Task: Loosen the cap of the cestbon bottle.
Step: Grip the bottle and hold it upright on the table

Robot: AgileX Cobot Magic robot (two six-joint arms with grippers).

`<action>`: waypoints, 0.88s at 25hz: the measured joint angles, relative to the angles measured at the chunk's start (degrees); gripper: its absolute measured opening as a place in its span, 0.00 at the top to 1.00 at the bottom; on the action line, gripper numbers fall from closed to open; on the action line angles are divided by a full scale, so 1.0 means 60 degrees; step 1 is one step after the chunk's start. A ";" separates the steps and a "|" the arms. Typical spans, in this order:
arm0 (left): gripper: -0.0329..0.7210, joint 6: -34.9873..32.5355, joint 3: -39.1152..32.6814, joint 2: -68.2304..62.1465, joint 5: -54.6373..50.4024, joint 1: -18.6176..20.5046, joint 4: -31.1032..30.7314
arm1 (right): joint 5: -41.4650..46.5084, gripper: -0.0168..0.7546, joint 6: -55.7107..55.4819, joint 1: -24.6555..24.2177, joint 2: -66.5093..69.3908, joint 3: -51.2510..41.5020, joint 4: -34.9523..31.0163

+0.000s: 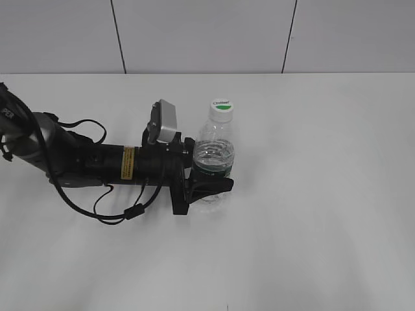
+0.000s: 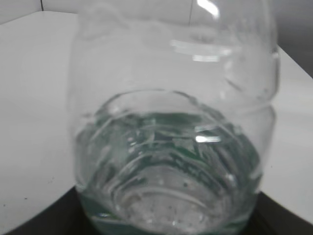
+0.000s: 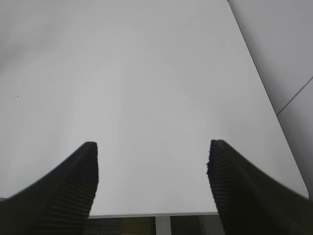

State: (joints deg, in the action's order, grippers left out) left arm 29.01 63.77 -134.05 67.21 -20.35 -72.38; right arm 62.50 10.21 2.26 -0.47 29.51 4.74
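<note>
Stood upright near the middle of the white counter — the cestbon bottle, clear ribbed plastic, partly filled with water, dark green label band low down. Topped by the cap, white with a green half-oval mark. Gripped around the lower body by the left claw. Right claw spread wide over bare counter — holding nothing.

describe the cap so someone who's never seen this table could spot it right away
On the white table, find the black left arm whose jaws clasp a small clear plastic water bottle. The small round white plastic cap tops it, the only thing bearing a green half-oval mark.
</note>
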 joint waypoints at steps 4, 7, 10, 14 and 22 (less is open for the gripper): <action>0.41 -0.0136 -0.0031 -0.0008 0.0000 0.0000 0.0130 | 0.0000 0.29 0.0000 0.0000 0.0000 0.0000 0.0000; 0.41 -0.0367 -0.0049 -0.0021 0.0000 -0.0075 0.0472 | 0.0000 0.29 0.0000 0.0000 0.0000 0.0000 0.0000; 0.41 -0.0533 -0.0049 -0.0212 0.0040 -0.0236 0.0846 | 0.0000 0.29 0.0000 0.0000 0.0000 0.0000 0.0195; 0.41 -0.0811 -0.0058 -0.0358 0.0217 -0.0327 0.0943 | -0.0018 0.29 0.0000 0.0000 0.0000 0.0000 0.0540; 0.41 -0.0857 -0.0058 -0.0502 0.0427 -0.0327 0.1123 | -0.0035 0.29 0.0000 0.0000 0.0000 0.0000 0.0589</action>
State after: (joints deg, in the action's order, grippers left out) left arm 23.87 63.42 -137.06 69.77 -22.31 -65.64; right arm 62.28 10.21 2.26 -0.47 29.51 8.27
